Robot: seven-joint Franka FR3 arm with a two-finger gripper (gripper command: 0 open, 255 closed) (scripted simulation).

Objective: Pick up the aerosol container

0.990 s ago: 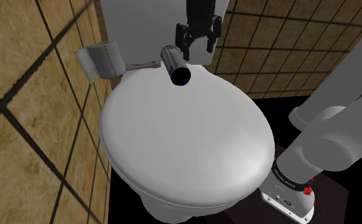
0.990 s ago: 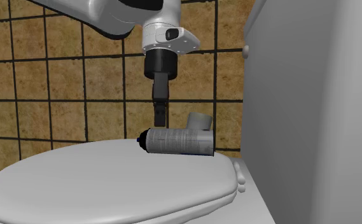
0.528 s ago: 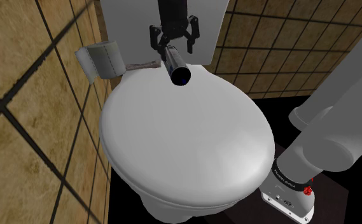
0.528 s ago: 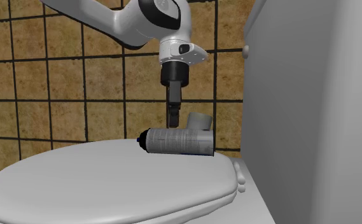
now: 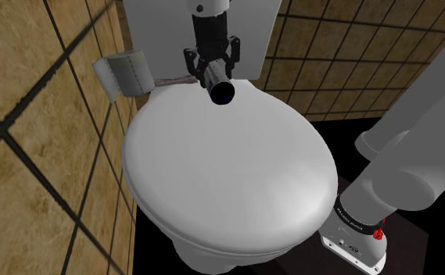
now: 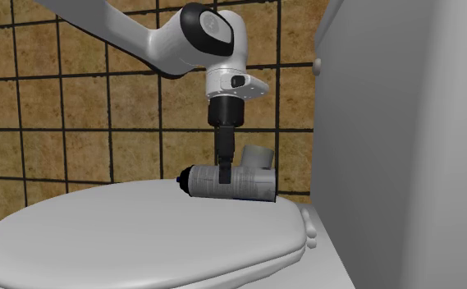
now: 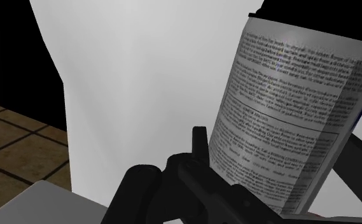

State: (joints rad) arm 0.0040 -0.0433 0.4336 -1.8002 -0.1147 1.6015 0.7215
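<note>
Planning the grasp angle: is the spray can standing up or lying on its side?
Lying on its side: the spray can rests lengthwise on the toilet lid.

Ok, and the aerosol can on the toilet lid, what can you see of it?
The aerosol can is a cylinder lying on its side at the back of the closed white toilet lid. Its pale grey label carries fine dark print, with a dark blue strip; one end is dark. The open gripper straddles it from above, not yet clasping it.

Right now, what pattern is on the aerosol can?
Fine black print on the grey aerosol can; wrist view.
</note>
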